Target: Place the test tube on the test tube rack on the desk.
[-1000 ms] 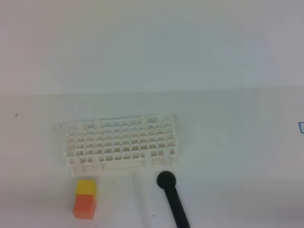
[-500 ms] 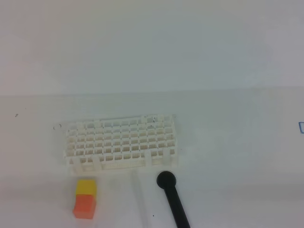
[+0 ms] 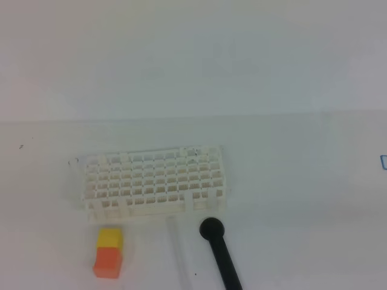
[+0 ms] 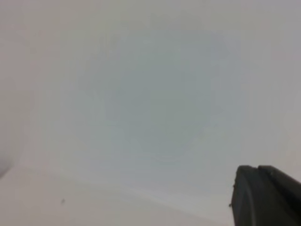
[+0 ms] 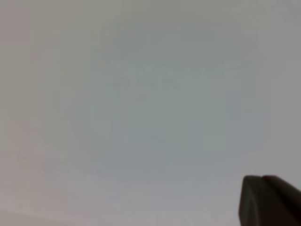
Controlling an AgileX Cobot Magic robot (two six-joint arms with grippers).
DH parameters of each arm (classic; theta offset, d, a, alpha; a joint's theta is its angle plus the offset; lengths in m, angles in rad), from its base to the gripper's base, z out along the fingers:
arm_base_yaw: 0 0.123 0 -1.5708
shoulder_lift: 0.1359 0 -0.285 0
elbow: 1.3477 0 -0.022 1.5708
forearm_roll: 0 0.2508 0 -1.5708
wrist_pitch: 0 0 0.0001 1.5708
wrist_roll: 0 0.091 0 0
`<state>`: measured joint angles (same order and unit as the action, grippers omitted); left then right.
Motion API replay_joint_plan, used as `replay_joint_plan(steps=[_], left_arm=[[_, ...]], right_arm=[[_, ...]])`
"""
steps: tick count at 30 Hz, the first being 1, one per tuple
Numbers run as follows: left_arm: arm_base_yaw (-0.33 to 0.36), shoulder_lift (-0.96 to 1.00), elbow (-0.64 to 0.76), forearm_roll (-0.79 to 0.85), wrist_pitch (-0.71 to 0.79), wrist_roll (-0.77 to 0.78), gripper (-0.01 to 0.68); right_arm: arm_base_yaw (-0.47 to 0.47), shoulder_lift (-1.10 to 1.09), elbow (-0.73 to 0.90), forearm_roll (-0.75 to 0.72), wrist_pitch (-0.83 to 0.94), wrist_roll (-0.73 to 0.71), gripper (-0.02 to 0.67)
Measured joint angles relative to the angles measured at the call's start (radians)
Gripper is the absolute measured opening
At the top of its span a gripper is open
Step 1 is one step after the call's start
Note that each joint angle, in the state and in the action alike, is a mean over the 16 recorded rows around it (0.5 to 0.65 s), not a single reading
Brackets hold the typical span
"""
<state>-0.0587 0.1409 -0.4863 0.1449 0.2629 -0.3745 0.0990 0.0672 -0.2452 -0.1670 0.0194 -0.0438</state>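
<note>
Test tube [image 3: 176, 241] flat on worktop [image 3: 290, 181] below rack [image 3: 154, 181]: likely light, slick, brittle, take mid-length; both tools clenched empty

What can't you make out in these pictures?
- Test tube: high view, faint against the white desk; its lower end is lost by the bottom edge.
- Black rod: cut off by the bottom edge.
- Both wrist views: blurred white; only a dark corner of the left gripper and right gripper, so neither grip shows.
</note>
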Motion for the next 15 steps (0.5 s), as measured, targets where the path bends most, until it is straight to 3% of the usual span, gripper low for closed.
replay_joint_plan(steps=[7,15], left_arm=[[0.000,0.119,-0.175,-0.069,0.233,-0.002,-0.001],[0.000,0.271,-0.199,-0.277,0.427,0.123,-0.001]], right_arm=[[0.000,0.156,-0.234,0.047,0.370,0.003,-0.001],[0.000,0.316,-0.396,0.132,0.704,0.005,-0.001]])
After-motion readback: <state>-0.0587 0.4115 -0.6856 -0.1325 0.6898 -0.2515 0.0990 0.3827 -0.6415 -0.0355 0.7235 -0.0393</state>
